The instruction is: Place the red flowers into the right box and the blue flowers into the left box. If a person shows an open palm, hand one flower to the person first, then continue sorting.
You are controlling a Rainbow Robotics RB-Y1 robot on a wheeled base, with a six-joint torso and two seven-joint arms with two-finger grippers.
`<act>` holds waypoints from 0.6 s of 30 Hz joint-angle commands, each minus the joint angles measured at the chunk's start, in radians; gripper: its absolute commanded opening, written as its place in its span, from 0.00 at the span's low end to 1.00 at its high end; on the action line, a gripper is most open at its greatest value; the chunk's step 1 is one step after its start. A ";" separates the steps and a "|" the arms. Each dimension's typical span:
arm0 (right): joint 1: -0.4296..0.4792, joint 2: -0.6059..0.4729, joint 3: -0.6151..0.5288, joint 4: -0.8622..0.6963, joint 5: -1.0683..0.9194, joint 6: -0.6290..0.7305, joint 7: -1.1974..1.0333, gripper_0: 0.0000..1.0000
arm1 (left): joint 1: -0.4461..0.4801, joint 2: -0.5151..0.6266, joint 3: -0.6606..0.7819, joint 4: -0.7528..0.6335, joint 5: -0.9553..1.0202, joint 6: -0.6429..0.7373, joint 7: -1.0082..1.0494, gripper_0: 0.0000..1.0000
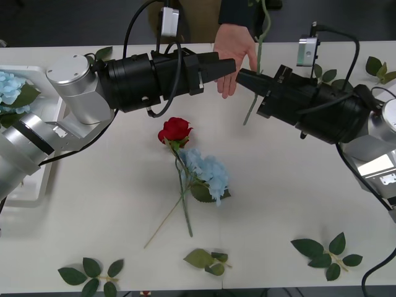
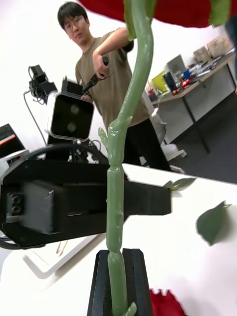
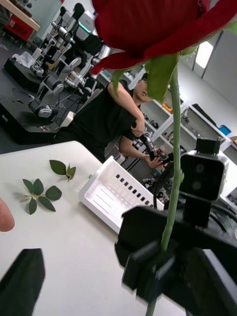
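Your right gripper [image 1: 245,78] pinches a red flower's stem [image 1: 258,68], which rises upright beside the person's open palm [image 1: 234,46]. Your left gripper [image 1: 229,66] points at it; it's spread wide.

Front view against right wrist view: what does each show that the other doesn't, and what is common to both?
Front view alone: the open palm just beyond the grippers, and a blue flower lying on the table. Right wrist view alone: the held red flower with its bloom overhead, and a close look at the right gripper clamped on its stem. Both: that green stem and the left gripper beside it.
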 commanded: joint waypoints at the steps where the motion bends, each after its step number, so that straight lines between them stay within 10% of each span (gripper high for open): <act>1: -0.009 -0.017 -0.093 -0.077 0.103 0.003 -0.073 0.00 | 0.012 -0.009 0.023 -0.009 0.019 -0.008 -0.044 1.00; 18: -0.287 0.221 -0.110 -0.132 0.850 -0.119 -0.656 0.00 | 0.012 -0.009 0.023 -0.009 0.023 -0.008 -0.044 1.00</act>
